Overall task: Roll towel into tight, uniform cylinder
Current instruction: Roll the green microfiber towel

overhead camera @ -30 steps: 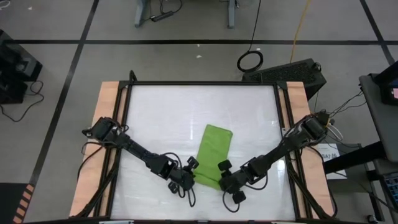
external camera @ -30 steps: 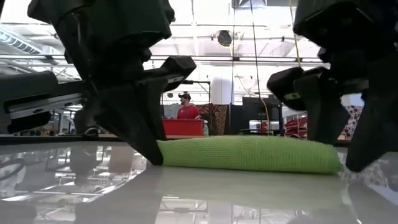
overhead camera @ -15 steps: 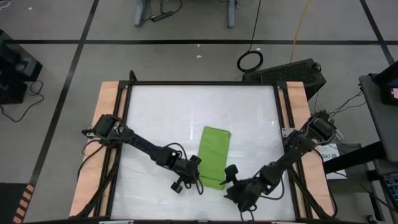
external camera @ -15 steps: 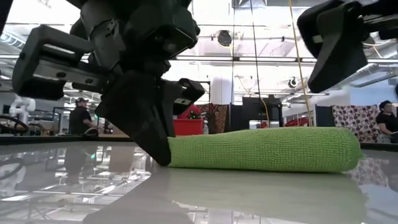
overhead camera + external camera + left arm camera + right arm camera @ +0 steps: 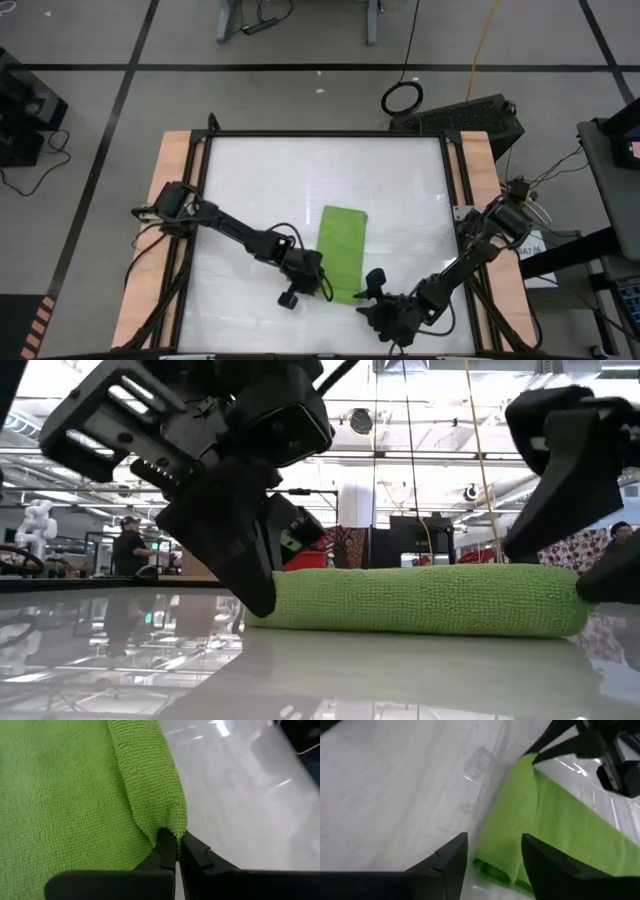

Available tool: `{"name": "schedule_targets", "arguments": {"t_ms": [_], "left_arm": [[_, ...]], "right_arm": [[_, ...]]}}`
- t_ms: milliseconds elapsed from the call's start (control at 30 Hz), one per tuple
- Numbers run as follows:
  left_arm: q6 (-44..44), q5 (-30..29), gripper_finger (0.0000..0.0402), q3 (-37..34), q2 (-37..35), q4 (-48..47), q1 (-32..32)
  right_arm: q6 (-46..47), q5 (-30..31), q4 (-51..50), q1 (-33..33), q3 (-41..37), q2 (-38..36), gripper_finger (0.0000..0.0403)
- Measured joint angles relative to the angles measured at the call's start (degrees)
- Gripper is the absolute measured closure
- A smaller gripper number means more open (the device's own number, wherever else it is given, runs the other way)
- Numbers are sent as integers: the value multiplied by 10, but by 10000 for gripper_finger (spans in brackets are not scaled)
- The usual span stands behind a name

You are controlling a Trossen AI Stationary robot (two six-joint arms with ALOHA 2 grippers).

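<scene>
Lime-green towel (image 5: pixel 342 250) lying near the middle of the white table (image 5: pixel 260 180), toward its front edge, with the near end rolled into a thick fold. Left gripper (image 5: pixel 176 851) pinching the left corner of that rolled end, fingertips pressed together on the cloth. Right gripper (image 5: pixel 492 852) spread apart around the roll's right end, holding nothing
</scene>
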Motion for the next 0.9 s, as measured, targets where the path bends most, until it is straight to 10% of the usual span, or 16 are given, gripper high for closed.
{"name": "schedule_targets", "arguments": {"t_ms": [467, 733, 900], "left_arm": [[-116, 137, 394, 0, 0, 35, 42], [-191, 154, 392, 0, 0, 12, 47], [-244, 154, 392, 2, 19, -3, 47]], "right_arm": [[123, -27, -37, -19, 1, 17, 280], [189, -118, -42, -54, 2, 4, 388], [246, -221, -52, -92, 2, -14, 387]]}}
